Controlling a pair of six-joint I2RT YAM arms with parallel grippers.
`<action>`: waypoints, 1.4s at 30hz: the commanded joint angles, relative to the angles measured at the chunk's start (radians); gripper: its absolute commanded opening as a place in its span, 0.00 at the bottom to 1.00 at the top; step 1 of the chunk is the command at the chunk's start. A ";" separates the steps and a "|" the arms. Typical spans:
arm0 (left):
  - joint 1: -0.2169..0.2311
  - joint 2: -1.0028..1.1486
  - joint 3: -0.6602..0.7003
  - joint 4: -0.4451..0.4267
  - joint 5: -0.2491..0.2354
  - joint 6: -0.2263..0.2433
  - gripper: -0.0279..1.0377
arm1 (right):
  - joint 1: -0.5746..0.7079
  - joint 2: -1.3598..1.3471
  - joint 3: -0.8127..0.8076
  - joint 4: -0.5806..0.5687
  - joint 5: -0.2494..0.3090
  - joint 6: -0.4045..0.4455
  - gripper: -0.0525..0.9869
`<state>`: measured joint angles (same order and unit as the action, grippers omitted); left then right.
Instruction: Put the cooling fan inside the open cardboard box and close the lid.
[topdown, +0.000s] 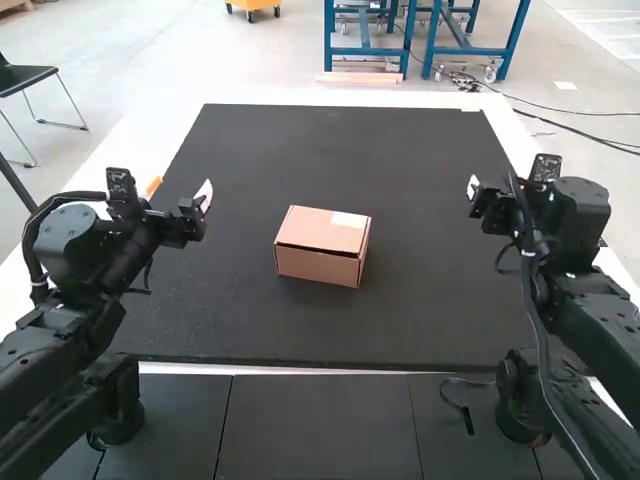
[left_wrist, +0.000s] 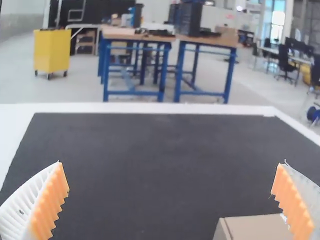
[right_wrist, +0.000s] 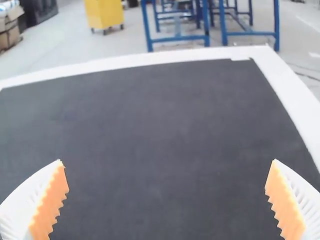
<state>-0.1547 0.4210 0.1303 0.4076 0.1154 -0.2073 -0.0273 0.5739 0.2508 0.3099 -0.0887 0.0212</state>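
The left fingers (left_wrist: 47, 205) stand wide apart, orange pads facing each other with nothing between them. They hang above the surface (topdown: 420, 150) well off to the left of the cardboard box (topdown: 322, 245), whose near corner shows just beside one pad in the left wrist view. The right fingers (right_wrist: 47, 202) are spread just as wide and hold nothing, well apart from the box on its right side. The box sits on the dark surface between the two arms, its top flat and its lid down. Whether the cooling fan lies inside cannot be told from outside.

By my reading, the closing step is finished or nearly so, and both arms are still moving, clear of the box. If anything remains, the next move is a light press along the lid's front edge to seat the flap without shoving the box.
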 joint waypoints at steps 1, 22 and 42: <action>-0.002 -0.054 -0.015 0.000 0.044 -0.003 0.93 | 0.012 -0.075 -0.030 0.014 0.010 0.029 0.92; 0.024 -0.413 -0.132 -0.187 0.047 0.080 0.93 | 0.053 -0.424 -0.237 0.020 -0.051 0.008 0.92; 0.145 -0.422 -0.132 -0.395 0.044 0.132 0.93 | 0.073 -0.572 -0.251 -0.255 0.101 -0.066 0.92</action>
<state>-0.0219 0.0101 0.0055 0.0090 0.1612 -0.0830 0.0330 0.0059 0.0036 0.0479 -0.0502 -0.0288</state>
